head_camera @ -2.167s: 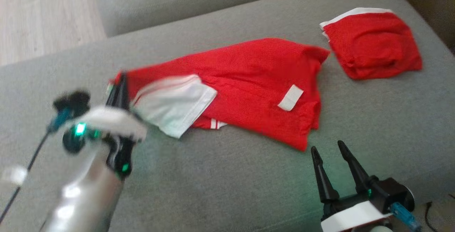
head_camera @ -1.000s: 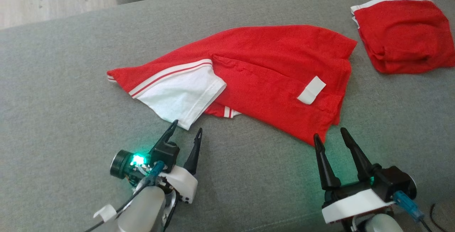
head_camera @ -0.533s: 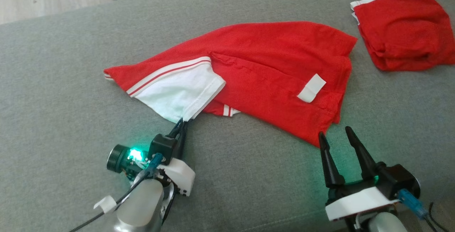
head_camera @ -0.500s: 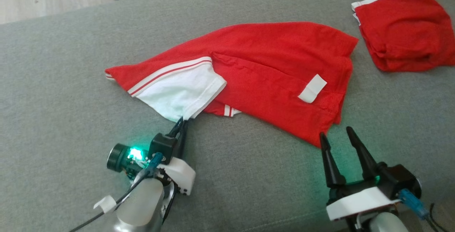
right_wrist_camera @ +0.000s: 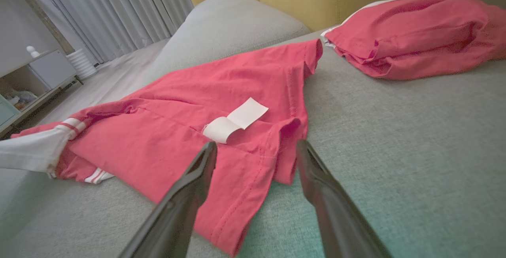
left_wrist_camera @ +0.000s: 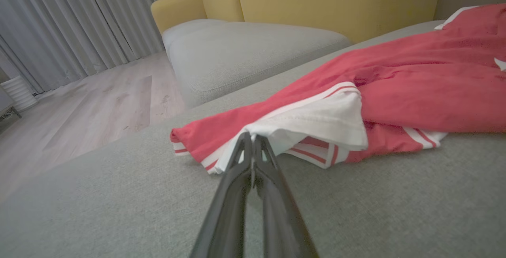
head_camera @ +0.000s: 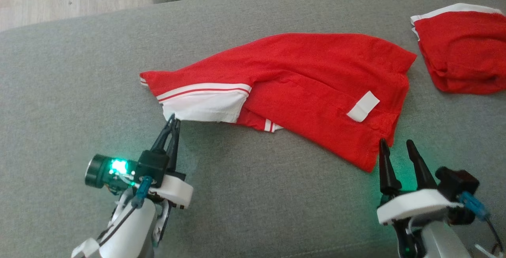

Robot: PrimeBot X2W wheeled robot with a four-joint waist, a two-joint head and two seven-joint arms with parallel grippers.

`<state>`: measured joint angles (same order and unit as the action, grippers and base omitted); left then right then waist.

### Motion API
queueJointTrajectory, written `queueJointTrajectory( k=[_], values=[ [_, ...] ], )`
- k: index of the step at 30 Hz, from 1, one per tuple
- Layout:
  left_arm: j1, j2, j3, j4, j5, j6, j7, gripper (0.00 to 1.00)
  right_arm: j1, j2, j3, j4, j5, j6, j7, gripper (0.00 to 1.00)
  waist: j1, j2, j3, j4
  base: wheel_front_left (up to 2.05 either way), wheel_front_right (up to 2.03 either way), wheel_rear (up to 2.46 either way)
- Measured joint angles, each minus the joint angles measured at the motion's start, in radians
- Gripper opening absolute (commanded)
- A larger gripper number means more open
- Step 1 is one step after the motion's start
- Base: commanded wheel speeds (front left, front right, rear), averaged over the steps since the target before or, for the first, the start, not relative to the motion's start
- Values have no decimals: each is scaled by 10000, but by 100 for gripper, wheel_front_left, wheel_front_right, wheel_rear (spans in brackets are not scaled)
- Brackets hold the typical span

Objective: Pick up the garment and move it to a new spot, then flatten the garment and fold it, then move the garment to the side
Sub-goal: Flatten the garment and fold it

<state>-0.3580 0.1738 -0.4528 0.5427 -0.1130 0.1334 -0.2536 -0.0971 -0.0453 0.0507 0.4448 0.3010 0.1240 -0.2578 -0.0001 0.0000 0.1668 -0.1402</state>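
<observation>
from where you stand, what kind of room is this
Most likely a home living room: a grey sofa seat with a red garment spread on it, a yellow backrest behind, and long grey curtains reaching down to a wood floor.

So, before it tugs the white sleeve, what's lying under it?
A red, white-striped hem peeks out beneath the white sleeve, on the grey cushion. Anything further underneath is covered.
</observation>
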Motion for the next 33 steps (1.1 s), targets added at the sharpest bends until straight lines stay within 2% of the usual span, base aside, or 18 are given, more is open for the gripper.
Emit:
queueJointTrajectory(
  k=[8, 14, 15, 17, 18, 21, 26, 33],
  values=[
    [-3, 27, 31, -399, 15, 0, 0, 0, -1199, -25, 159, 2063, 211, 0, 0, 100, 0, 0, 76, 182, 0, 0, 0],
    [-3, 0, 29, -435, 94, -19, 0, 0, -1712, -65, 332, 2548, 428, 0, 0, 100, 1, 0, 98, 279, 0, 0, 0],
    [-4, -4, 29, -435, 94, -25, 0, 0, -1757, -77, 360, 2614, 445, 0, 0, 96, 0, 0, 92, 293, 0, 0, 0],
    [-4, -4, 29, -435, 94, -27, 0, 0, -1806, -111, 437, 2750, 550, 0, 0, 69, 0, 0, 72, 323, 0, 0, 0],
    [-4, -4, 31, -435, 94, -29, 0, 0, -1804, -121, 456, 2824, 608, 0, 0, 48, 0, 0, 62, 336, 0, 0, 0],
    [-4, -4, 38, -435, 94, -65, 0, 0, -1804, -155, 500, 2909, 619, 0, 0, 0, 1, 0, 32, 358, 0, 0, 0],
    [-4, 0, 65, -445, 96, -105, 0, 0, -1800, -174, 284, 2857, 669, 0, 0, 0, 1, 0, -100, 390, 0, 0, 0],
    [4, 46, 234, -986, 178, -117, 0, 0, -1625, -514, -171, 1668, 314, 0, 0, 0, 1, 0, -650, 416, 0, 0, 0]
  ],
)
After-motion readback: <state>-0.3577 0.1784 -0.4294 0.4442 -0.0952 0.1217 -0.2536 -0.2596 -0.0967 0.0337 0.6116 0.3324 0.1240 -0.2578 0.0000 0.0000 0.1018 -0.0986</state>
